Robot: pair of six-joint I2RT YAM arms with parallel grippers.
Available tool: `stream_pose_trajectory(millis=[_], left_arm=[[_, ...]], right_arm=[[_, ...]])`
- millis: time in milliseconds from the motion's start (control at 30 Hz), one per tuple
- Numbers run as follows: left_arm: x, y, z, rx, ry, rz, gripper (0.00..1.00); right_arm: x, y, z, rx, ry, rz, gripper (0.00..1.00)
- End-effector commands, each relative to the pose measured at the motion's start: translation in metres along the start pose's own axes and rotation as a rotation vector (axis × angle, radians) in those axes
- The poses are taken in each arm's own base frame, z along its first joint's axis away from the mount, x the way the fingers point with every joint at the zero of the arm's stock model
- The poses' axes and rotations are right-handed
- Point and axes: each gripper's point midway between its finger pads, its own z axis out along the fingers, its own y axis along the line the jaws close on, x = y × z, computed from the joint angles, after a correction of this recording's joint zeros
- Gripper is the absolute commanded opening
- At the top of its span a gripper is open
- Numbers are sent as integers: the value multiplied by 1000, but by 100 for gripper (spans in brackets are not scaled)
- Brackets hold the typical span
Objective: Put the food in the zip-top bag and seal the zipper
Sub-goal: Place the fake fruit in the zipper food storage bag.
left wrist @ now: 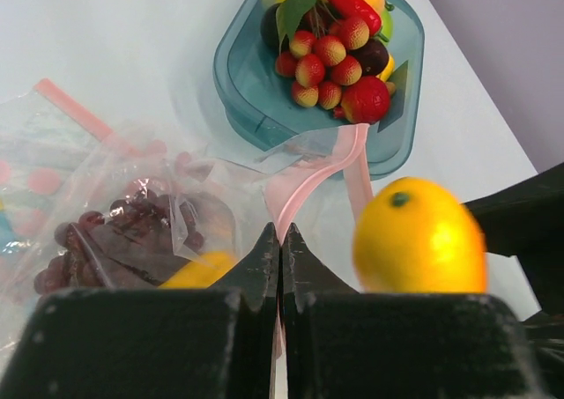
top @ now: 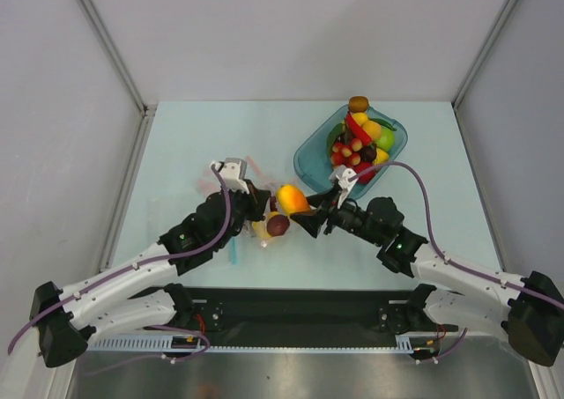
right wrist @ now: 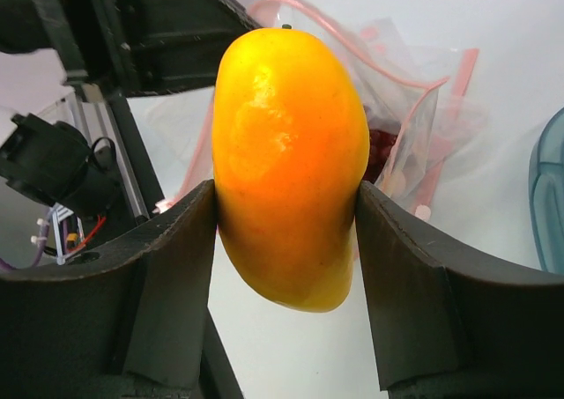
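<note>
The clear zip-top bag (left wrist: 115, 196) lies crumpled on the table, with a dark purple grape bunch (left wrist: 106, 240) and a yellow piece (left wrist: 198, 271) inside it. My left gripper (left wrist: 280, 240) is shut on the pink zipper (left wrist: 308, 183) at the bag's mouth and holds that edge up. My right gripper (right wrist: 286, 201) is shut on a yellow-orange mango (right wrist: 291, 152), which hangs just right of the bag's mouth (right wrist: 414, 108). From above, the mango (top: 292, 198) sits between the left gripper (top: 257, 202) and the right gripper (top: 301, 209).
A teal dish (top: 308, 157) at the back right holds several toy fruits and vegetables (top: 359, 144), and its rim (left wrist: 231, 73) is close beyond the bag. A brown kiwi (top: 358, 104) lies at the back of the pile in the dish. White walls enclose the table.
</note>
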Motion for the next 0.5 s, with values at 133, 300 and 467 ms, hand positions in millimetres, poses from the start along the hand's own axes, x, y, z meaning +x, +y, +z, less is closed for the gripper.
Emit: stream_pose_trajectory(millis=[133,300,467], left_arm=[[-34,-17,-9,75,-99,-32,0],[-34,-31,-13,156,-106,-37,0],[-25,-56,-6,259,-60,-10,0]], right_arm=[[-12,14,19,-56,-26,-34,31],[0,12,29,-43,16,-24,28],[6,0,41,31,61,10,22]])
